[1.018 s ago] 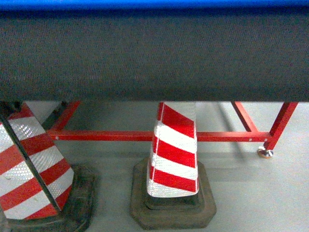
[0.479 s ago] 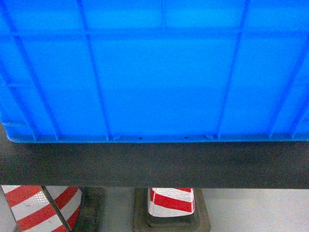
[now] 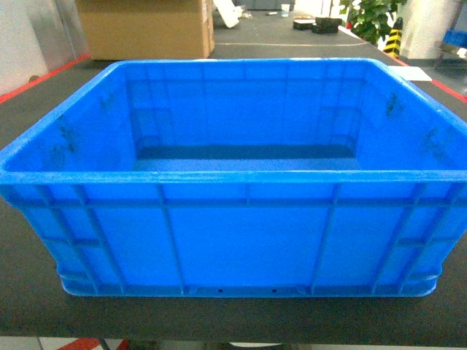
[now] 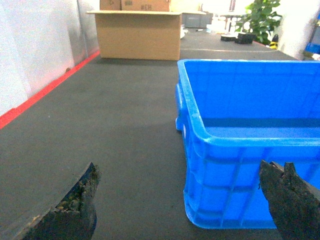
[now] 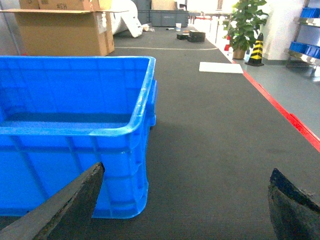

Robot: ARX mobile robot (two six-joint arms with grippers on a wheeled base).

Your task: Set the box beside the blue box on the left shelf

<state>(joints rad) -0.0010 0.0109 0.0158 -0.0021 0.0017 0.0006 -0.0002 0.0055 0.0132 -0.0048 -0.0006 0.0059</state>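
One empty blue box sits on dark matting.

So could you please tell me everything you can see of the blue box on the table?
The blue box is a large bright-blue plastic crate with a thick rim and ribbed outer walls. It is open-topped and empty, showing a smooth floor. It sits upright and flat on the dark table surface. Neither gripper touches it; their fingers frame its near corners in the wrist views.

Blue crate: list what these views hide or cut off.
- Head view: neither gripper in frame; the box near wall hides part of its floor.
- Left wrist view: box's right side cut by the edge; left gripper fingertips cropped.
- Right wrist view: box's left side cut off.
- Left shelf: in no view.
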